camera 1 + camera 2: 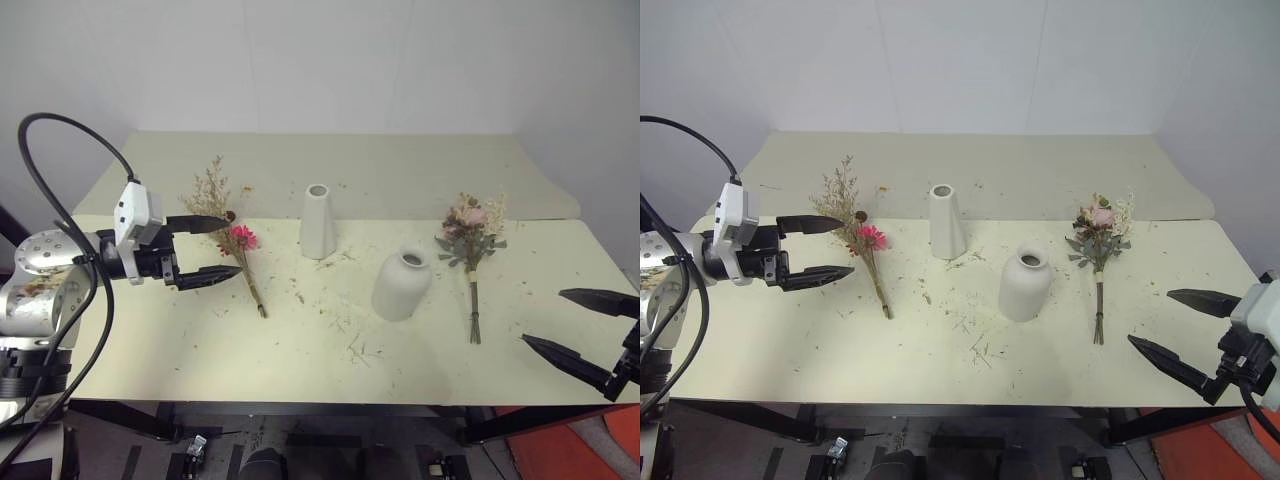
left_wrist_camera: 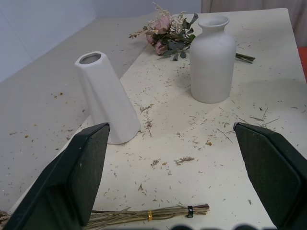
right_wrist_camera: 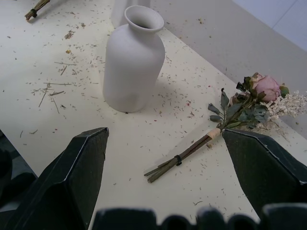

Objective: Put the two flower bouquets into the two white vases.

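Note:
The pink daisy bouquet (image 1: 236,246) lies flat on the table at the left, its stems (image 2: 158,213) toward the front. My left gripper (image 1: 222,250) hovers open over its flower end, holding nothing. The pale rose bouquet (image 1: 470,252) lies at the right, stems pointing to the front edge. My right gripper (image 1: 572,323) stands open and empty at the table's right front corner, apart from that bouquet. The tall cone vase (image 1: 318,221) stands upright at the middle back. The rounded vase (image 1: 402,284) stands upright in front of it, to the right.
Bits of dried stem and petal litter the cream table (image 1: 300,370) around the vases. A grey back section of table (image 1: 400,165) runs behind the vases. A black cable (image 1: 60,190) loops above my left arm.

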